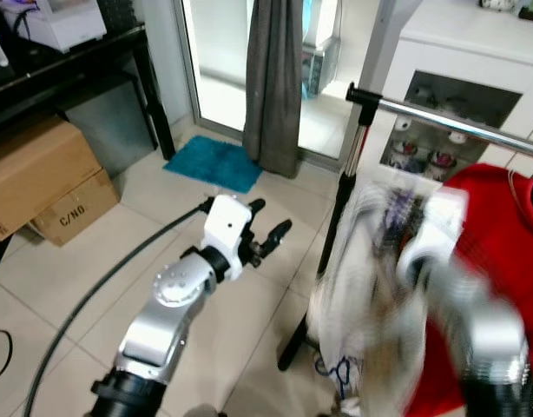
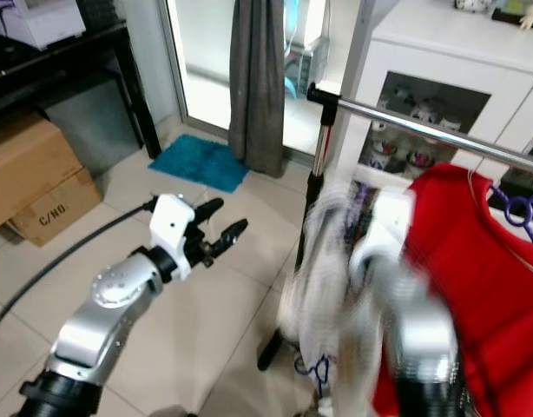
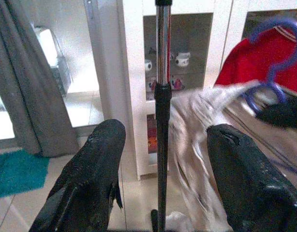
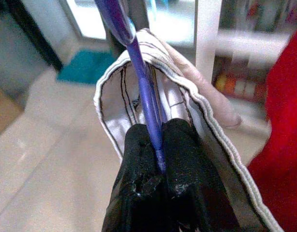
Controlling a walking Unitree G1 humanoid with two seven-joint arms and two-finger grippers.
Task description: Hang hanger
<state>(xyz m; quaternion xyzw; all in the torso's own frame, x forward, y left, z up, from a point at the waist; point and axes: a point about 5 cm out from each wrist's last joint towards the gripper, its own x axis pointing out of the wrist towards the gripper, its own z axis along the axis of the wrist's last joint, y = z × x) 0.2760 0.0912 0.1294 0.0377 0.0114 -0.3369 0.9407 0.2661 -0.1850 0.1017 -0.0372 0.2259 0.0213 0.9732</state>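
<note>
A: Risk from here?

B: Likely a missed hook. Blurred right arm, mid-swing, so easy to bump the chrome clothes rail [image 1: 457, 122] or snag the red garment [image 1: 492, 261] already hanging on the right. Possible slip too: only a thin neck pinched.

A: State of the tools?

B: Right gripper [image 4: 160, 159] clamped tight on the purple plastic hanger [image 4: 139, 82], fingers pressed together around its neck. Left gripper [image 1: 268, 236] held out over the tiled floor, left of the black rack pole [image 1: 332, 252], fingers spread apart, empty.

A: Location and heading of the hanger?

B: Right of the pole, below the rail, inside the collar of a white patterned shirt [image 1: 371, 287]. Long stem running away from the fingers; hook curling near the red garment, not yet over the rail.
</note>
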